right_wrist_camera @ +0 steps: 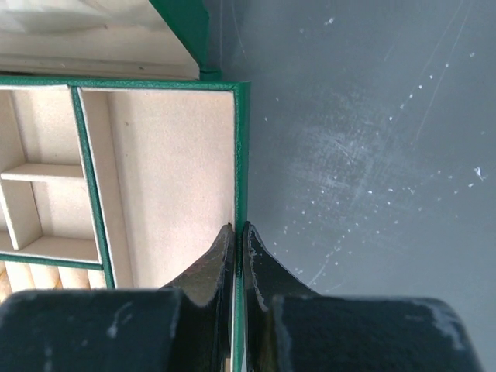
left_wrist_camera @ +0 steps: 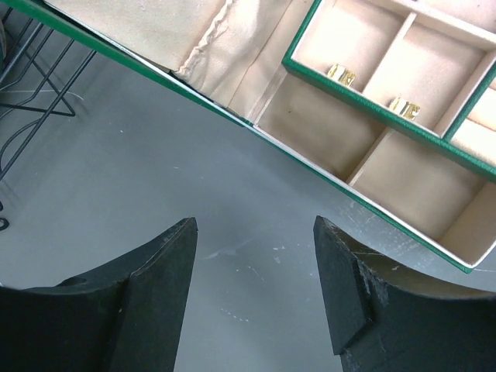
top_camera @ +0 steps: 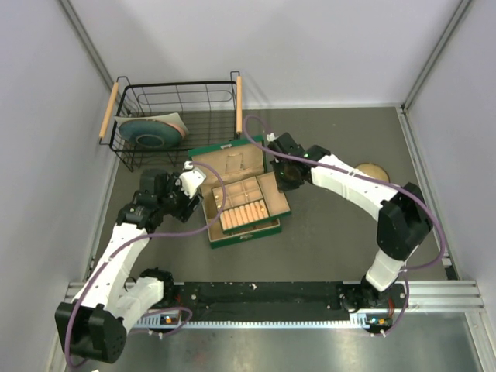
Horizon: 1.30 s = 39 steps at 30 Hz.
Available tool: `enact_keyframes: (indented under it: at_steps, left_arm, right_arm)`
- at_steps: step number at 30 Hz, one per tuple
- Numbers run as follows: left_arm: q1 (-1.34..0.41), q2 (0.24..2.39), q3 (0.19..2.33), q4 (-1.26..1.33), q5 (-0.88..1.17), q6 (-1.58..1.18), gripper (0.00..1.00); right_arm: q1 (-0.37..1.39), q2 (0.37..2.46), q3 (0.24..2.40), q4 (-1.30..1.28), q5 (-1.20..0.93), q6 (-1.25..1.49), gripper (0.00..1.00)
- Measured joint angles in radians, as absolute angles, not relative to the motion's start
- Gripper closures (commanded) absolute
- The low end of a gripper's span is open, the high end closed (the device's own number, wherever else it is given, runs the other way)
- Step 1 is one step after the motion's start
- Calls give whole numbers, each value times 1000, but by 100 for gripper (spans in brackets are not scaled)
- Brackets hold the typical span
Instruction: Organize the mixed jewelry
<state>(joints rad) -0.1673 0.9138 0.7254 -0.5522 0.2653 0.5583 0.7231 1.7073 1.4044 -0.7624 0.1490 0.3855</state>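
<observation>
The green box [top_camera: 246,235] with beige compartments lies open mid-table, lid back. Two tiny gold rings [left_wrist_camera: 341,74] [left_wrist_camera: 404,108] sit in two of its small compartments in the left wrist view. The silver bracelet hoop is out of view. My left gripper [top_camera: 194,195] is open and empty over bare table just off the box's left edge [left_wrist_camera: 310,167]. My right gripper [right_wrist_camera: 239,230] is shut on the thin green right wall [right_wrist_camera: 242,155] of the box's lift-out tray, one finger inside a large beige compartment, the other outside; in the top view it [top_camera: 277,180] is at the box's far right corner.
A black wire basket [top_camera: 178,97] with wooden handles holds a teal plate [top_camera: 151,130] at the back left. A round tan bowl [top_camera: 372,172] sits behind my right arm. A row of orange-tan ring rolls [top_camera: 244,213] fills the box's near section.
</observation>
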Motion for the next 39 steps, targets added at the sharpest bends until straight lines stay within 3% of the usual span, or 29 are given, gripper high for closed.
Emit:
enact_keyframes:
  at_steps: [39]
  left_arm:
    - [-167,912,725,-548,271,546,32]
  right_arm:
    - [803,1830,1476,-768,165,495,100]
